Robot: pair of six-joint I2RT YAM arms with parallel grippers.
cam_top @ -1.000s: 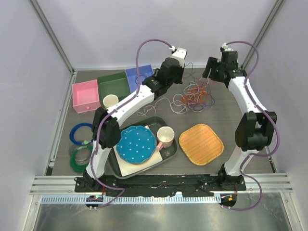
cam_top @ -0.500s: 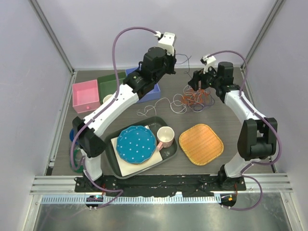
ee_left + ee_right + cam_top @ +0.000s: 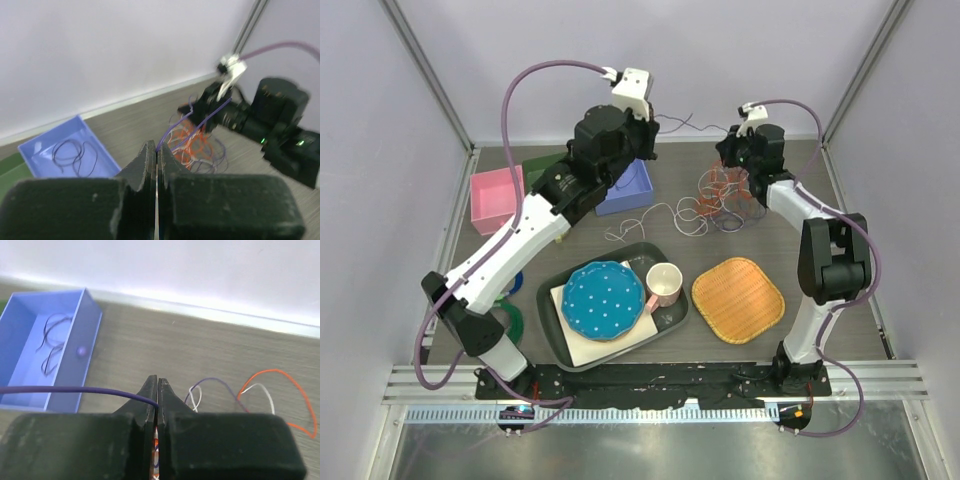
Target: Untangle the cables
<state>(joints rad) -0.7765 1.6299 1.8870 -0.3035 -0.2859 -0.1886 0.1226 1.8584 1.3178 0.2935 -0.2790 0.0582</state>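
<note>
A tangle of orange, white and dark purple cables lies on the table at the back, with a white strand trailing to its left. My left gripper is raised above the table, shut on a purple cable that stretches across to my right gripper. In the left wrist view the left gripper pinches that purple strand above the tangle. In the right wrist view the right gripper is shut on the same purple cable. Loose loops lie beyond it.
A blue bin holding a dark cable sits below the left arm, with a green bin and a pink bin to its left. Nearer are a tray with a dotted plate and pink cup, and a woven mat.
My left arm has risen and swung left, drawing the purple cable out of the tangle. My right gripper came in over the tangle and shut on that strand.
</note>
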